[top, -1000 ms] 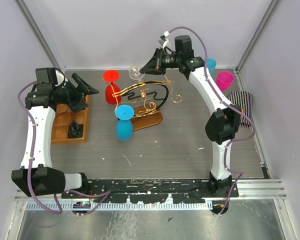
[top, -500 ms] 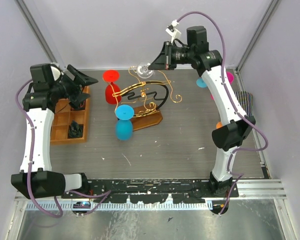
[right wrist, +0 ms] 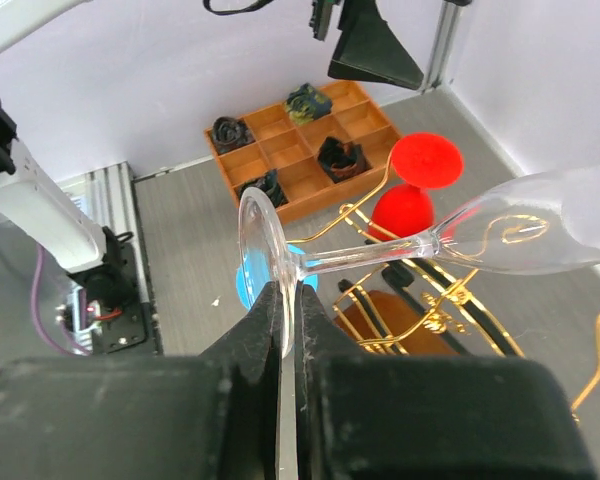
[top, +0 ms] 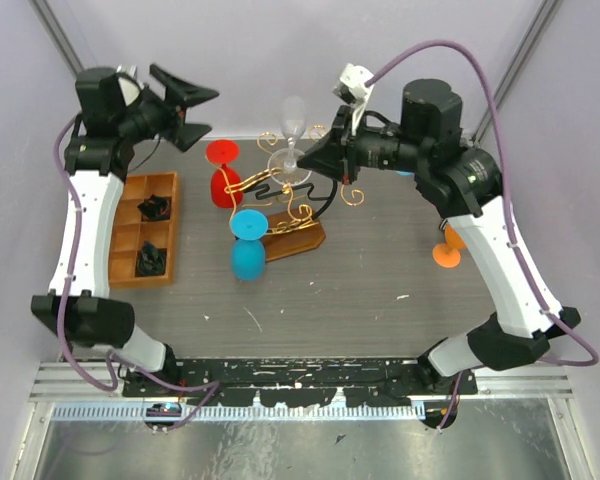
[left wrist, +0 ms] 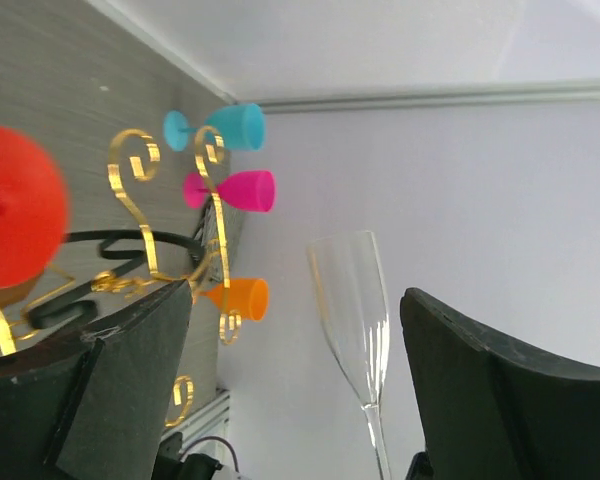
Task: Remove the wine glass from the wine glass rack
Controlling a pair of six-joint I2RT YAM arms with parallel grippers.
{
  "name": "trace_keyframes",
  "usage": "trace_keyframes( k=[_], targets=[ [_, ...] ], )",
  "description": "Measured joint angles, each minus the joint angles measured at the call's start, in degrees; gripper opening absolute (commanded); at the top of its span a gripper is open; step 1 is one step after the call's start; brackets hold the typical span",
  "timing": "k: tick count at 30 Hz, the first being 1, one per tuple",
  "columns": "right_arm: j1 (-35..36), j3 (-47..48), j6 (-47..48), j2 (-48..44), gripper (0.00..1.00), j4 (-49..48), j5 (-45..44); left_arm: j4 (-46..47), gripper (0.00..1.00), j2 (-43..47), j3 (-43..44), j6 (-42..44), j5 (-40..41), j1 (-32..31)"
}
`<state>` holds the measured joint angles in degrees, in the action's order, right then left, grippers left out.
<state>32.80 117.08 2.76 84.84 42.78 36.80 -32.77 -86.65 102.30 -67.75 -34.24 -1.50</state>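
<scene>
Lavender walls close in a grey table (top: 330, 300). The wine glass rack (top: 298, 237) stands toward the middle of its far edge.

The left gripper (top: 190, 112) hangs high over the far left corner with its jaws wide apart and nothing between them. The right gripper (top: 315, 160) reaches in over the rack from the right, its fingers (right wrist: 250, 340) pressed together on the rim of the foot of the wine glass (top: 292, 135). The glass hangs in the air above the rack's gold wires, near the far edge. Whether the stem is fully clear of the scrolls cannot be told for certain.

The hold looks the weakest point. Only the thin edge of the foot is pinched, so the weight of the bowl out at the other end could lever the glass round in the fingers or slip it free. A sideways pull taken too low could catch the stem on a gold curl and drag or tip the rack with the red glass (top: 220, 185) hanging on it. The far wall is also close to the bowl.

The glass's long axis runs from the foot at the gripper out along the stem to the bowl. It appears roughly level, with the mouth pointing toward the far wall.
</scene>
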Motion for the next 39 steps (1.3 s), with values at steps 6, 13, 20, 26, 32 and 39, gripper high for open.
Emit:
trace_keyframes(
  k=[6, 13, 20, 26, 32, 39],
  targets=[
    [1.16, -0.87, 7.32, -3.06, 0.01, 0.0, -2.49, -2.82, 0.93, -7.34, 14.78, 0.28, -3.72, -4.72],
    [1.9, -1.68, 10.64, -2.95, 0.01, 0.44, -2.89, -4.9, 0.93, -8.87, 16.15, -0.11, -7.1, -9.57],
    [3.02, -0.98, 11.89, -2.14, 0.01, 0.63, -2.91, -8.41, 0.93, -14.27, 22.53, -0.11, -7.96, -14.97],
    [4.24, -0.31, 13.35, -0.55, 0.01, 2.05, -3.52, -12.44, 0.9, -18.75, 29.44, 0.35, -7.87, -18.18],
    [4.55, -0.28, 14.14, -0.31, 0.01, 2.78, -4.26, -16.13, 0.79, -19.91, 31.12, 1.57, -7.76, -18.69],
    [4.66, -0.28, 14.51, -0.31, 0.01, 2.78, -4.31, -18.71, 0.82, -19.91, 31.17, 3.04, -7.23, -18.64]
  ],
)
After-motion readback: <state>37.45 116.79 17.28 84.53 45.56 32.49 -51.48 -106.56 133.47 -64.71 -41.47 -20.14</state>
